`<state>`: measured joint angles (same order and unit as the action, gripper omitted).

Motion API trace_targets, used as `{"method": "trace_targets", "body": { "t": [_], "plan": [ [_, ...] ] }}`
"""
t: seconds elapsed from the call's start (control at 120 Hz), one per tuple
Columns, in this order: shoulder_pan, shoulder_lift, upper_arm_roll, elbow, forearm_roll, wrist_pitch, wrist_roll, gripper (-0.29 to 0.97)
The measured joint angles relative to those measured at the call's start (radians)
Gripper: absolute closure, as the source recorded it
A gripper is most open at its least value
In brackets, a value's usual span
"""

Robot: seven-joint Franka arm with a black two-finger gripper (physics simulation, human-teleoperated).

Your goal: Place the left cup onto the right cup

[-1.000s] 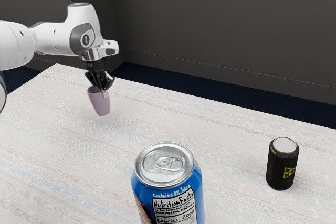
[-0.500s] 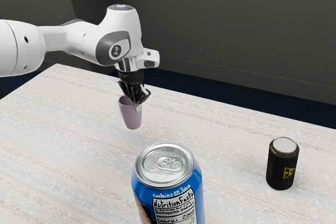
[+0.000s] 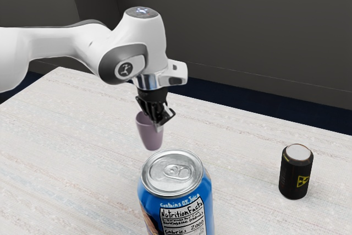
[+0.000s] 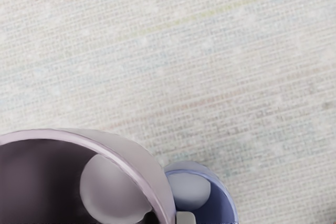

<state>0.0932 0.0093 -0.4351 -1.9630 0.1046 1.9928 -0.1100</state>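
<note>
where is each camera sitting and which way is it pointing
Exterior view: at the arm's side, raised behind a blue soda can, facing across the table; the white arm and its gripper hold a mauve cup in the air.
Wrist view: on the hand, facing down past the mauve cup's rim onto a bluish cup on the table.
Shared: the mauve cup and the table.

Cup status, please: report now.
Gripper shut on mauve cup, held in air. Blue cup just below it. Can nearby; nothing seen between cups.
</note>
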Motion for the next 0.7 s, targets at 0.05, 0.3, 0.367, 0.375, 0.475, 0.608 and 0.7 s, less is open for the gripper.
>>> {"method": "trace_targets", "body": {
  "t": [0.05, 0.3, 0.367, 0.375, 0.475, 0.608, 0.7],
  "plan": [
    [0.026, -0.014, -0.04, -0.013, -0.004, 0.001, -0.02, 0.79],
    [0.132, -0.083, -0.186, -0.089, -0.058, 0.007, -0.107, 0.79],
    [0.179, -0.094, -0.229, -0.097, -0.073, 0.008, -0.127, 0.79],
    [0.184, -0.096, -0.234, -0.098, -0.075, 0.009, -0.129, 0.79],
    [0.225, -0.105, -0.274, -0.108, -0.091, 0.014, -0.154, 0.79],
    [0.24, -0.105, -0.291, -0.119, -0.1, 0.021, -0.183, 0.78],
    [0.243, -0.102, -0.295, -0.123, -0.102, 0.029, -0.201, 0.78]
  ]
}}
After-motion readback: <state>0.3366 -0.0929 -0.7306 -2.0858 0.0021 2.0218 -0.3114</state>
